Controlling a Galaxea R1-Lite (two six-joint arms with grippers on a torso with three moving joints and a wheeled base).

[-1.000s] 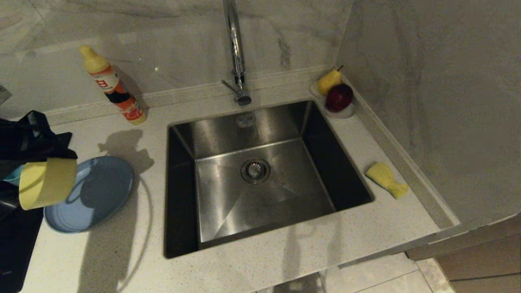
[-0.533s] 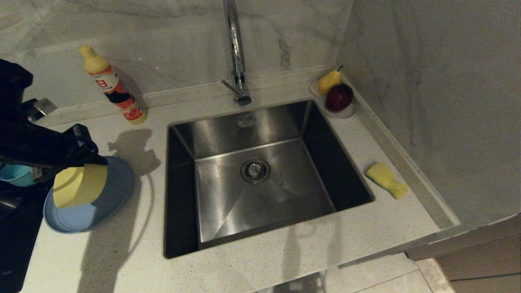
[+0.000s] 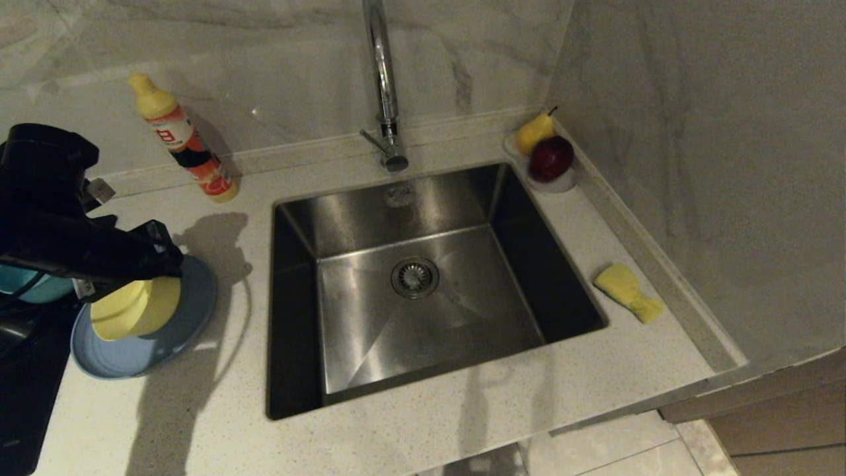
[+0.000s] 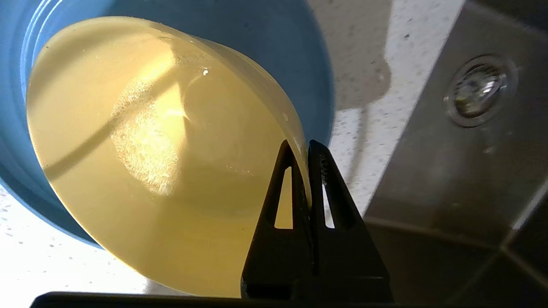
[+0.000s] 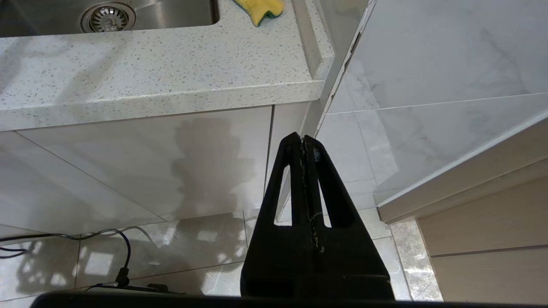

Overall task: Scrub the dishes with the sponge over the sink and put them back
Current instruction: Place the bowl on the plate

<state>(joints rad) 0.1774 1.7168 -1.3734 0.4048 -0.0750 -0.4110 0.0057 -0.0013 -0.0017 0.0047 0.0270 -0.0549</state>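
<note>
The speckled counter (image 3: 429, 423) carries the steel sink (image 3: 423, 317) at its middle, with the periwinkle plate (image 3: 112, 357) to the sink's left and the sponge (image 3: 626, 291) on its right rim. The left hand (image 4: 302, 147) is pinched tight on the yellow bowl (image 3: 135, 307) at its rim, holding it tilted over the plate, while a teal bowl (image 3: 30, 287) sits beside them. The right hand (image 5: 303, 139) hangs closed and empty below the counter's front edge.

Brushed steel sink (image 3: 423, 311), speckled stone counter (image 3: 429, 430), matt plastic plate (image 3: 132, 354)
</note>
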